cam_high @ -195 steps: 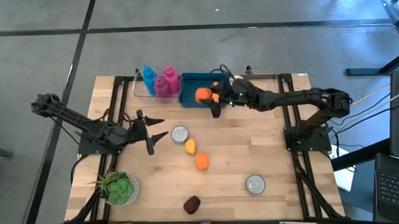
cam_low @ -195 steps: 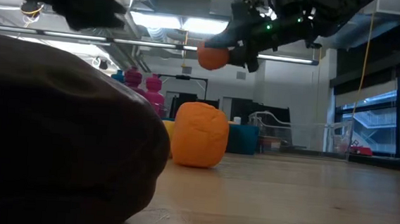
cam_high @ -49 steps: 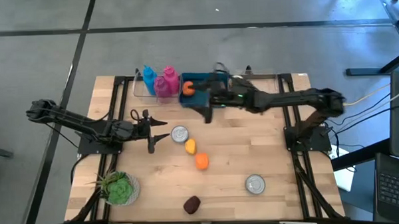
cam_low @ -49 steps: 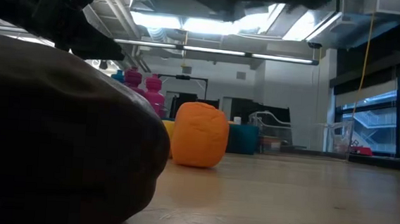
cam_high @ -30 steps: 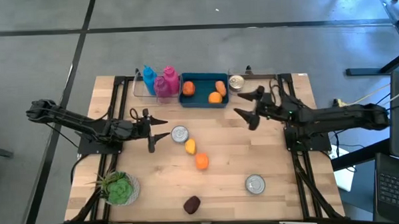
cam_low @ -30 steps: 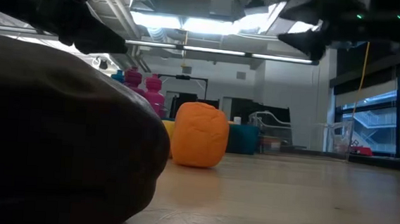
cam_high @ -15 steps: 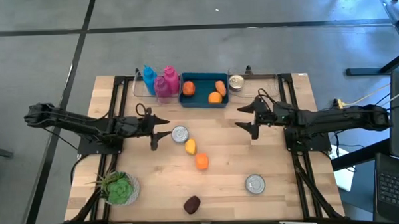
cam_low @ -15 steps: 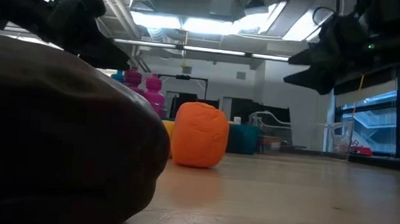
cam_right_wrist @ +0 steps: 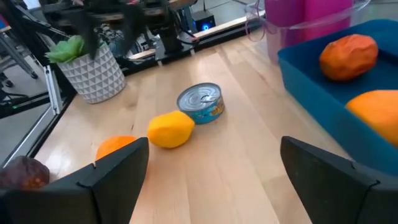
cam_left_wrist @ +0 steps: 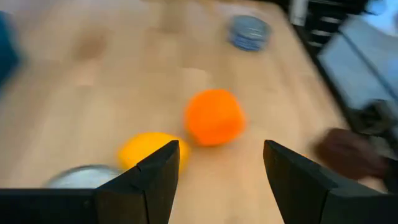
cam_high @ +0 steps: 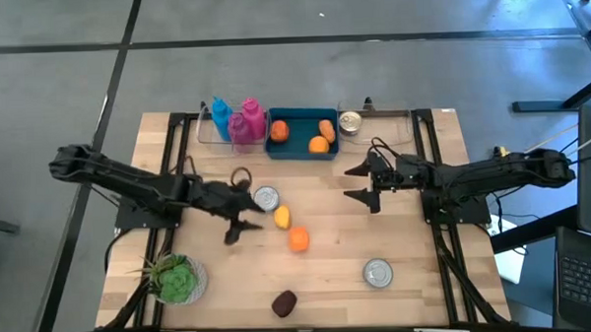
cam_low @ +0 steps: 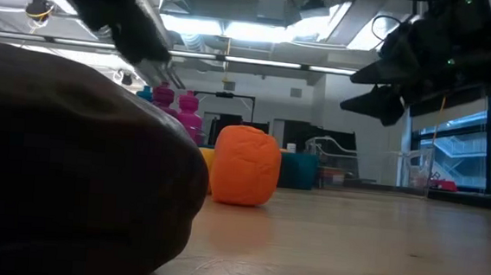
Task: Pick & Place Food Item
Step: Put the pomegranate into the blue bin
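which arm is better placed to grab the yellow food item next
Left. Its open gripper hangs right beside the yellow food item, while the right gripper, also open, sits farther off across the table.

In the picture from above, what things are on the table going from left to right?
Potted plant → blue bottle → yellow fruit → orange fruit → can.

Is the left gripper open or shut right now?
Open. In its wrist view the left gripper has its two fingers spread wide with nothing between them, aimed at the orange fruit on the table.
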